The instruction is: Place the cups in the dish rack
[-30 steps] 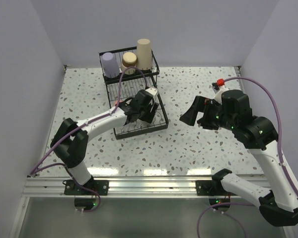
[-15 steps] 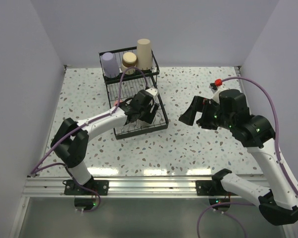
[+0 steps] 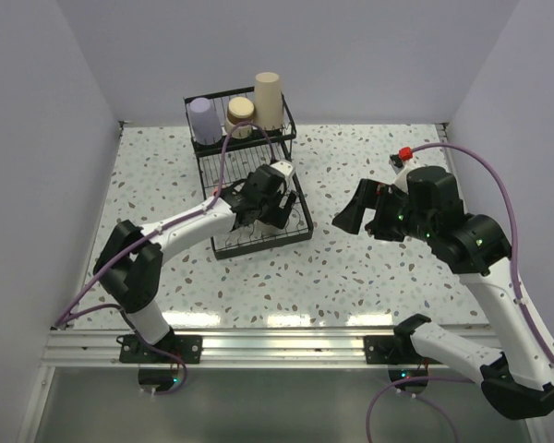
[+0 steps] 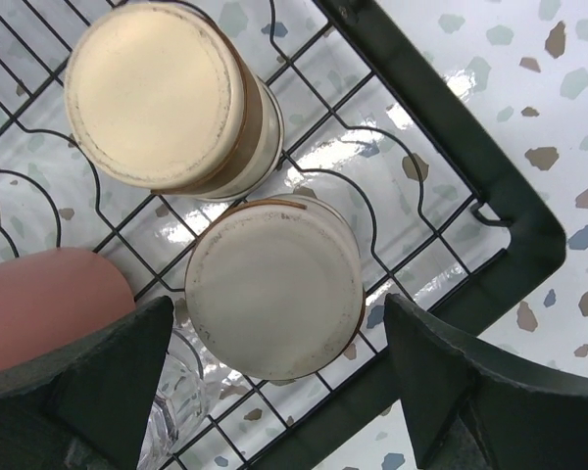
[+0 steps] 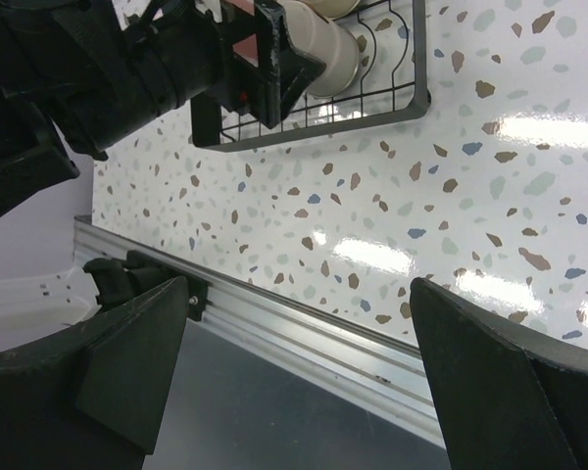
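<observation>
The black wire dish rack [image 3: 263,245] stands at the back left. Its upper basket holds a lavender cup [image 3: 203,118], a short tan cup [image 3: 240,113] and a tall beige cup [image 3: 270,100], all upside down. My left gripper [image 3: 268,198] hovers open over the lower tray [image 4: 451,166]. Below it two short tan cups [image 4: 157,93] [image 4: 272,299] stand upside down. The nearer one lies between my fingers, untouched. A red-pink cup [image 4: 49,304] and a clear glass [image 4: 176,401] lie beside them. My right gripper [image 3: 365,210] is open and empty over the table, right of the rack.
The right wrist view shows the rack's near corner [image 5: 416,59], my left arm [image 5: 127,69] over it, and the metal rail [image 5: 304,313] at the table's near edge. Walls close the table in at the left, back and right.
My right gripper has barely moved. My left gripper stays open over the lower tray with almost no movement.
</observation>
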`<state>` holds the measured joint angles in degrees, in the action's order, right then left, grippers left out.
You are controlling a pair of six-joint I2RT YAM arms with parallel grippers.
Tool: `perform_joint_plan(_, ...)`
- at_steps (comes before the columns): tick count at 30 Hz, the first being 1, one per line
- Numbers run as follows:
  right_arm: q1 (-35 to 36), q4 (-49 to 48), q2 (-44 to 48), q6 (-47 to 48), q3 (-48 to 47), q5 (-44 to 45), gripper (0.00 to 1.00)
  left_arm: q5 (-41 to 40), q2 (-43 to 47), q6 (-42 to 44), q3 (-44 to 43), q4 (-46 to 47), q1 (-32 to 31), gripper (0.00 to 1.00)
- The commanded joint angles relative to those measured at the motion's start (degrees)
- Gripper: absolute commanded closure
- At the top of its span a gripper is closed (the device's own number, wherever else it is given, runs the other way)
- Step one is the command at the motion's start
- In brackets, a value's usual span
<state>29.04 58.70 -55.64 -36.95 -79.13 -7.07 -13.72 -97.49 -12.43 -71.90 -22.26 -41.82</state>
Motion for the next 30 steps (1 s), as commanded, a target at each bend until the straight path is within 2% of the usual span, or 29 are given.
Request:
perform_joint_plan(1, 0.1, -1.0, 0.1, 1.4, -0.1, -0.6, 0.02, -1.0, 4.4, -0.1, -4.3, -0.8, -0.4, 0.09)
perform_joint_plan(9, 0.1, -0.8, 1.2, 2.4, -0.4, 0.0, 0.02, 1.4, 12.7, 0.1, -3.3, -0.3, -0.3, 0.09)
perform_joint_plan(13, 0.1, -1.4, 2.5, 3.0, -0.3, 1.1, 0.02, -1.1, 23.4, 2.8, 2.5, 3.8, -0.3, 0.09)
perform_joint_plan(16, 0.1, -2.7, 4.1, 3.4, 0.4, 1.1, 0.02, -9.0, 32.2, 4.0, 8.7, 6.4, -0.2, 0.09)
perform_joint_plan(21, 0.1, -3.9, 6.9, 3.9, 1.7, 1.5, 0.02, -25.1, 47.4, 2.6, 20.0, 9.1, 0.0, 0.0)
perform_joint_plan(24, 0.1, -5.3, 8.7, 3.4, 3.6, 1.0, 0.02, -32.1, 52.2, 3.1, 27.3, 11.6, 0.8, 0.0)
perform_joint_plan(26, 0.1, -5.9, 9.1, 2.9, 4.8, 0.6, 0.02, -32.7, 52.8, 2.9, 31.8, 11.8, 3.8, 0.0)
perform_joint_plan(30, 0.1, -5.8, 9.1, 2.8, 5.0, -0.4, 0.02, -26.8, 53.3, -1.4, 36.4, 12.7, 15.6, 0.0)
